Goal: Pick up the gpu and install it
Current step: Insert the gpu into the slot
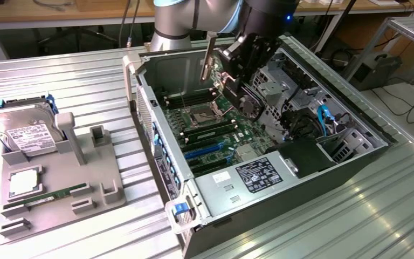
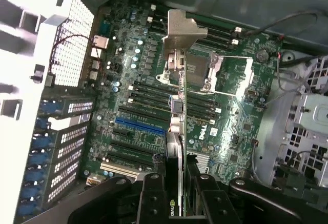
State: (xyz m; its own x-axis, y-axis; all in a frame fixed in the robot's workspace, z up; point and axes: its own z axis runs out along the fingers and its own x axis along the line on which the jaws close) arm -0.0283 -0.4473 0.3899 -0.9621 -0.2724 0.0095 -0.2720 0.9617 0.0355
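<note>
My gripper (image 1: pixel 249 54) is shut on the gpu (image 1: pixel 241 91), a dark card with a round black fan cooler and a silver end bracket (image 1: pixel 207 56). The card hangs over the open computer case (image 1: pixel 264 208), above the motherboard (image 1: pixel 207 127) and not touching it. In the wrist view the gpu (image 2: pixel 178 126) appears edge-on, bracket (image 2: pixel 179 29) farthest from the camera, clamped between my black fingers (image 2: pixel 154 196). It floats over the CPU socket and RAM slots, while the blue expansion slot (image 2: pixel 139 125) lies off to one side of the card's edge.
At the exterior view's left, a grey fixture (image 1: pixel 70 178) carries a hard drive (image 1: pixel 21 132), a CPU (image 1: pixel 23 183) and a green RAM stick (image 1: pixel 45 197). Inside the case, a drive cage and cables (image 1: pixel 315 121) crowd the exterior view's right. The rear slot panel (image 2: pixel 66 131) borders the board.
</note>
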